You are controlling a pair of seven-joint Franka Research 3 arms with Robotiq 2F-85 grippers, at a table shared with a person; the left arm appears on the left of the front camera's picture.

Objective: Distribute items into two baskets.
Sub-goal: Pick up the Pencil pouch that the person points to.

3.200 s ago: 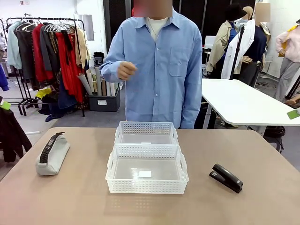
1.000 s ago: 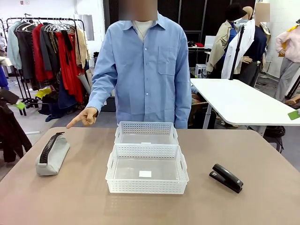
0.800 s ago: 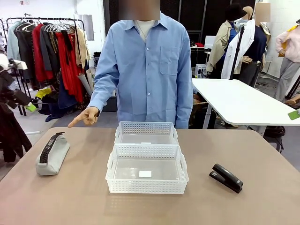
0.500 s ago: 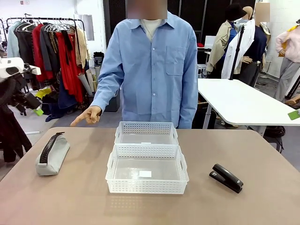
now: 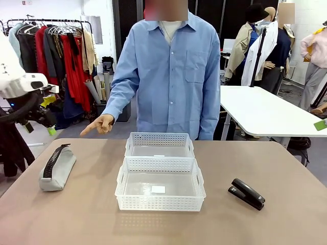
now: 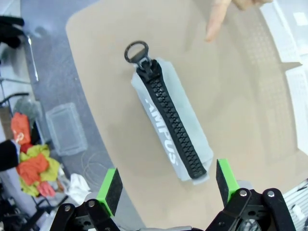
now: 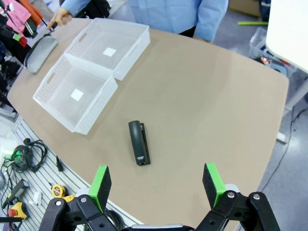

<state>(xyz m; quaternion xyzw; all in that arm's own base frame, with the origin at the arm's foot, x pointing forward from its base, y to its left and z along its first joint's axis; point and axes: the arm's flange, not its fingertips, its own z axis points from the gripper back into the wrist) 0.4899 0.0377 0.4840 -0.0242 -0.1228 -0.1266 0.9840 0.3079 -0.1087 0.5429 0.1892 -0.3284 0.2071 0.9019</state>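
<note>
The light-grey pouch (image 5: 56, 168) with its black zipper lies at the table's left (image 6: 171, 132) (image 7: 38, 53). My left gripper (image 5: 40, 128) hangs open in the air above and left of it, and in the left wrist view the pouch lies between the green pads of that gripper (image 6: 168, 185), far below. The black stapler (image 5: 247, 193) lies at the right (image 7: 138, 143), with my open right gripper (image 7: 156, 185) high above it. Two white baskets stand empty mid-table, the bigger near one (image 5: 160, 203) (image 7: 53, 111) and the far one (image 5: 159, 139) (image 7: 134, 54).
A person in a blue shirt stands at the far side, one hand (image 5: 99, 125) pointing a finger (image 6: 216, 21) towards the pouch. A basket wall (image 6: 293, 62) shows at the left wrist view's right edge. Bare tabletop (image 5: 76, 214) lies around the baskets.
My left arm has swung in from the left edge and now hangs over the table's left side. The person's pointing hand has drifted slightly right. Pouch, stapler and baskets stay put.
</note>
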